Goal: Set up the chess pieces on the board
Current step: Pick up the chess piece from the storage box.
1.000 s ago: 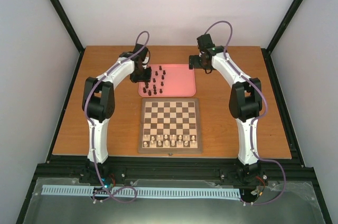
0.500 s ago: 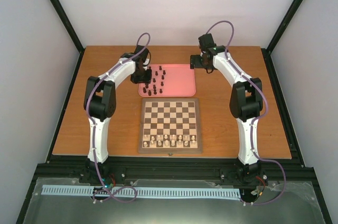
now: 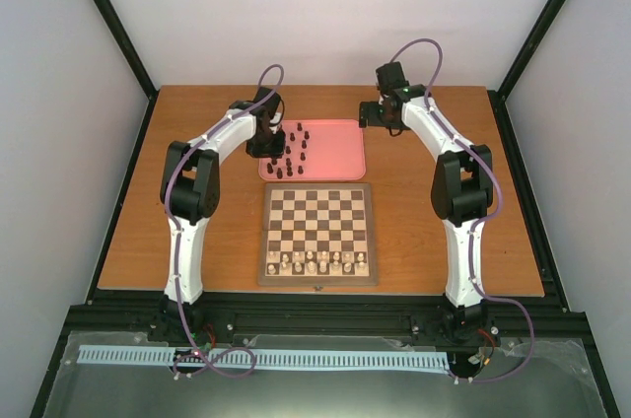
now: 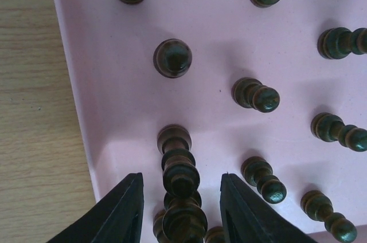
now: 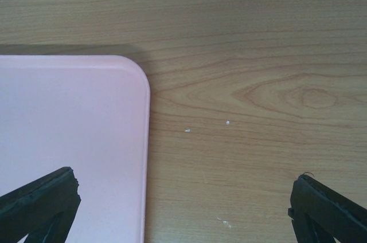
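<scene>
left gripper (image 4: 180, 181): jaws half-open, straddling a dark piece (image 4: 179, 165) at the pink tray (image 4: 114, 82)'s left edge, gripping nothing. a second piece (image 4: 184, 220) stands between them too, so centre on one before you squeeze. right gripper (image 5: 183, 181): wide open, empty, over the tray's far right corner; board (image 3: 317, 203) lies just beside the tray's near edge.

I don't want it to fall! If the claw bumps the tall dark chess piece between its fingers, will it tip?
Probably. The tall dark piece looks slim on a small round base, so a sideways nudge from the left gripper could topple it. Being round, it might then roll on the smooth pink tray.
</scene>
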Robot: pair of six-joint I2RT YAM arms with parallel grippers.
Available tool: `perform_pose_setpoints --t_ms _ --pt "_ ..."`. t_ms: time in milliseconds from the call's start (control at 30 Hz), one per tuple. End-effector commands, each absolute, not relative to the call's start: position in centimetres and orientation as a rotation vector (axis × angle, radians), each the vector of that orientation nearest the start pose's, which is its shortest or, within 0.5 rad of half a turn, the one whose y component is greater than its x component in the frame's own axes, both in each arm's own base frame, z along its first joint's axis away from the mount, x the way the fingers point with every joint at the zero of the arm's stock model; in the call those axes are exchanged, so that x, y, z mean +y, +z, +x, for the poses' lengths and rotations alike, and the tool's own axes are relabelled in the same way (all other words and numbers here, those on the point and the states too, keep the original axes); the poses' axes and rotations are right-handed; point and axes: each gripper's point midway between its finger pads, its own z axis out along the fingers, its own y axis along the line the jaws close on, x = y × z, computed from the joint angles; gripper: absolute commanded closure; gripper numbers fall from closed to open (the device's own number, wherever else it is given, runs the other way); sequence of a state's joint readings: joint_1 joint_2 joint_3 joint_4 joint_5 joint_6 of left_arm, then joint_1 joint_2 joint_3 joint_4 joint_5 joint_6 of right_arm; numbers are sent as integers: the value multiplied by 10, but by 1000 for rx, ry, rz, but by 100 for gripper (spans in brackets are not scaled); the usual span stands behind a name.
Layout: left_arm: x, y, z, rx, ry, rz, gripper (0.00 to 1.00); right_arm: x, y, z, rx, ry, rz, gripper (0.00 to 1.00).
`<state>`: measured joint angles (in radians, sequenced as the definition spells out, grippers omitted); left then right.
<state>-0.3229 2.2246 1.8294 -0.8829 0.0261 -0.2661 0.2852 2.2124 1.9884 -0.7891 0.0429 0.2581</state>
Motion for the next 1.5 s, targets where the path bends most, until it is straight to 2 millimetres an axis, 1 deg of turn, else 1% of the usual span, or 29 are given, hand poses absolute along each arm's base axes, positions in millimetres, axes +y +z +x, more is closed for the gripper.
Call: perform_pose_setpoints --t_ms 0,400,500,767,867,1133,1233,1367,1467 --pt "-167 57 482 2834 -149 74 61 146 115 540 2596 152 -9 0" --pt "-166 60 485 2827 -140 66 63 145 110 540 2607 171 3 0" --pt "-166 61 485 2827 -143 64 67 144 109 540 2609 169 4 0" --pt "-168 59 482 2838 -156 67 68 143 110 541 2608 165 4 0" --pt "-169 60 483 2836 -159 71 73 143 109 540 2610 160 4 0" --pt "-169 58 481 2845 -160 75 75 142 108 540 2613 154 6 0" --pt "-169 59 481 2842 -159 80 78 141 107 540 2615 149 5 0" --pt "-169 58 480 2848 -157 83 87 140 107 540 2614 141 7 0" --pt "-169 59 480 2848 -164 84 89 139 107 540 2615 137 9 0"
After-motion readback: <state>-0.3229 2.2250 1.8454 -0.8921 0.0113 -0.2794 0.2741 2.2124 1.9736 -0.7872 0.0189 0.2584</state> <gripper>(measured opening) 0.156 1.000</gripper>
